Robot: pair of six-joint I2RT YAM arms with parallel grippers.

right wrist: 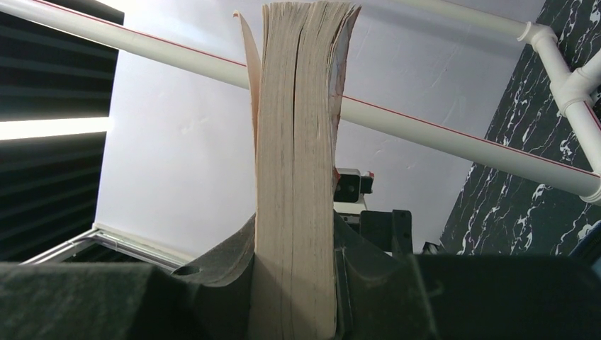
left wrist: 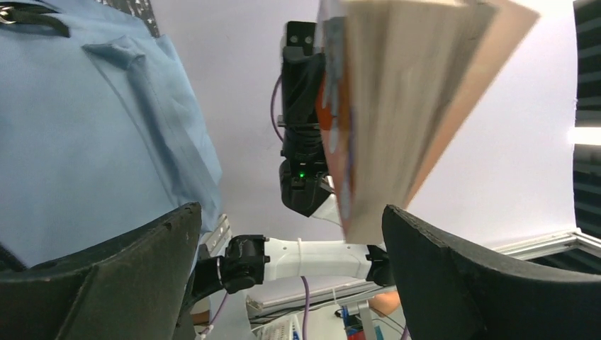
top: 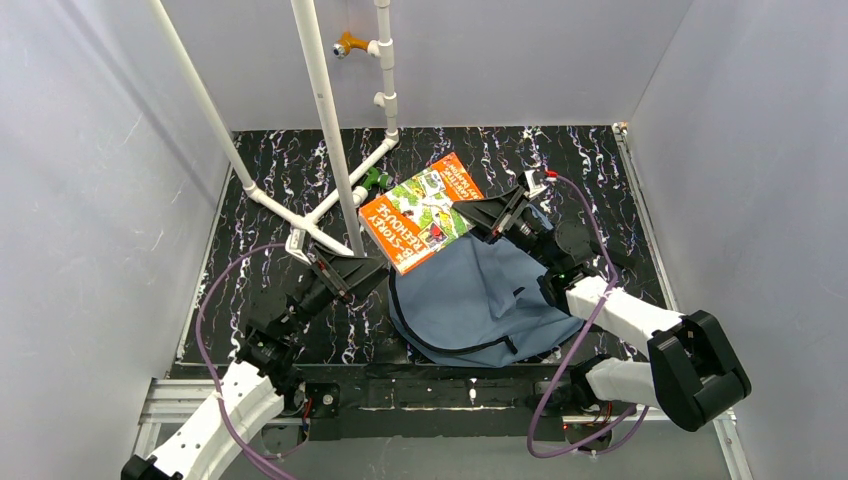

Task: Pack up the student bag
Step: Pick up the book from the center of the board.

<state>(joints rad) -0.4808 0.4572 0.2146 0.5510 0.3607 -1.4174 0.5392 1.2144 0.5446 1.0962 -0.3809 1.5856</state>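
Observation:
The student bag (top: 480, 300), dusty blue with black trim, lies flat at the table's near middle; its fabric also fills the left of the left wrist view (left wrist: 85, 134). An orange picture book (top: 420, 212) is held in the air above the bag's far edge. My right gripper (top: 478, 216) is shut on the book's right edge; the right wrist view shows the page block (right wrist: 298, 163) clamped between the fingers. My left gripper (top: 375, 272) is open and empty, just left of the bag and below the book, whose page edges (left wrist: 397, 106) hang above its jaws.
A white pipe frame (top: 330, 130) stands at the back left, with its foot bars on the black marbled table (top: 260, 290). A small green object (top: 374, 180) lies by the pipe, behind the book. Grey walls enclose the table on three sides.

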